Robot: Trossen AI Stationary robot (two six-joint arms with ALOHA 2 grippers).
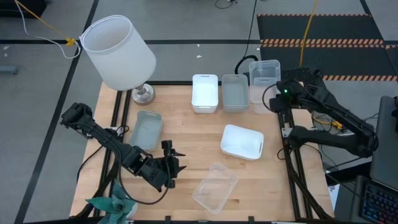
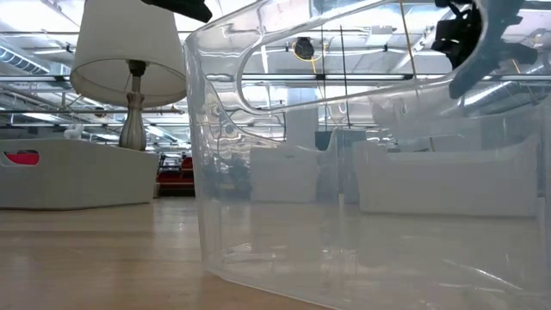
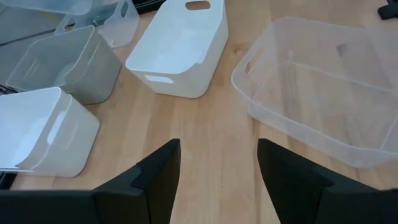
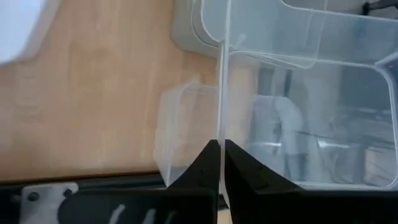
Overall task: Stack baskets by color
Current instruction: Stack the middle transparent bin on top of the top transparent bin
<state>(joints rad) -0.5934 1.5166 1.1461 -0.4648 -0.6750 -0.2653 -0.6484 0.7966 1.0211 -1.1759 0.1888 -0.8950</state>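
Nearest the low camera stands a clear basket (image 2: 362,172), filling most of that view; from above it (image 1: 215,185) lies at the table's front edge, its long axis slanted, one short end turned toward the back right corner and the other toward the front left corner. The left gripper (image 1: 171,163) hovers just on the lamp side of it with its fingers (image 3: 158,177) spread apart and nothing between them; in the left wrist view the clear basket (image 3: 323,87) sits ahead and off to one side of the fingers, not touching them. Farther from the lamp than that gripper, a white basket (image 1: 242,141) lies alone at mid-table, slightly skewed. A grey basket (image 1: 147,129) rests just in front of the lamp's base, long axis running front to back. Along the back edge, beside the lamp, stand a white basket (image 1: 204,93), a grey one (image 1: 235,93) and a clear one (image 1: 263,76), all front to back. The right gripper (image 1: 281,94) is clenched on the thin wall of another clear basket held up above that last one, the wall pinched between its fingers (image 4: 205,165). No lettering is legible.
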